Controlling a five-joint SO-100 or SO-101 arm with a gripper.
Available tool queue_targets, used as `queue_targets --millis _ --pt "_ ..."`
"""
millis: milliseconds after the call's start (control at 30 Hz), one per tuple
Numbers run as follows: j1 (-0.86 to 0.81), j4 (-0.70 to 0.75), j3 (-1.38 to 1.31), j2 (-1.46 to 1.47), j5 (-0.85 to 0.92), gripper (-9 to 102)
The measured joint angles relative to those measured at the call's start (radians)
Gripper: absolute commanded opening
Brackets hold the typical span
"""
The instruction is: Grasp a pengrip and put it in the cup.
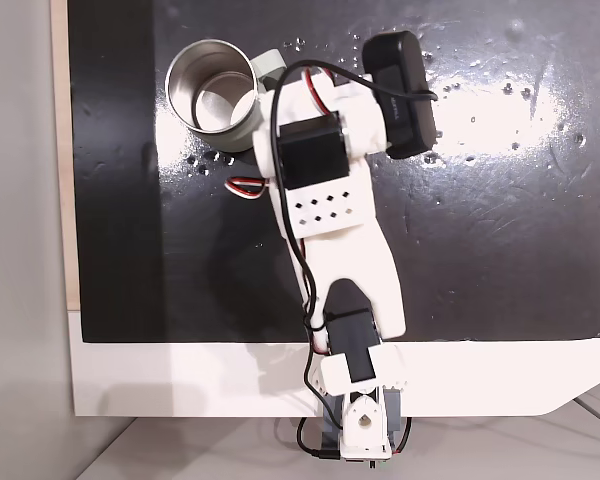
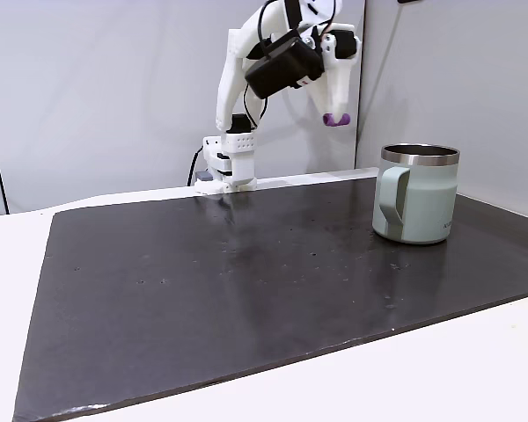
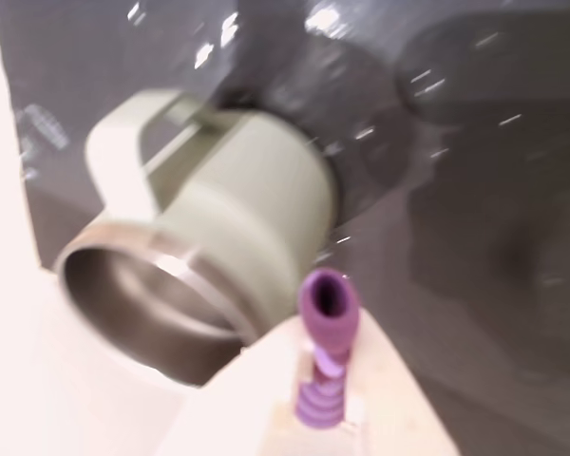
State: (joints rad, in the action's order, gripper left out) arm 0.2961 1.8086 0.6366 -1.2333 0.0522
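Above a black mat (image 2: 246, 290) on the white bench (image 1: 180, 380), the tool (image 2: 337, 117) pinches the purple pengrip (image 2: 337, 120) high in the air, well apart from the cup (image 2: 418, 193), which stands lower and to the right in that fixed view.

Your arm (image 1: 345, 265) is built of glossy white printed shells with black servo blocks set into them, and one white plate carries a grid of small dark holes. A black oblong camera module (image 1: 402, 92) sits at about 1 o'clock from that plate in the top-down fixed view. Thin black cable loops over it, and red-and-white wires curl out at 9 o'clock.
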Motion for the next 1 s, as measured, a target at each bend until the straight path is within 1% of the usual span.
queue_targets --millis 133,300,400,567,733,767,833,867,900,1000 --pt "0.043 0.000 -0.199 0.127 -0.028 0" --pt "0.091 -0.018 -0.373 0.267 -0.029 0" --pt "0.121 -0.041 -0.436 0.314 -0.029 0" --pt "0.124 -0.086 -0.525 0.383 -0.041 0" --pt "0.156 -0.094 -0.568 0.416 -0.046 0" --pt "0.161 -0.094 -0.568 0.416 -0.046 4" --pt "0.166 -0.094 -0.568 0.416 -0.046 19" --pt "0.166 -0.094 -0.568 0.416 -0.046 23" --pt "0.164 -0.094 -0.569 0.416 -0.046 26" --pt "0.161 -0.094 -0.581 0.416 -0.046 26"
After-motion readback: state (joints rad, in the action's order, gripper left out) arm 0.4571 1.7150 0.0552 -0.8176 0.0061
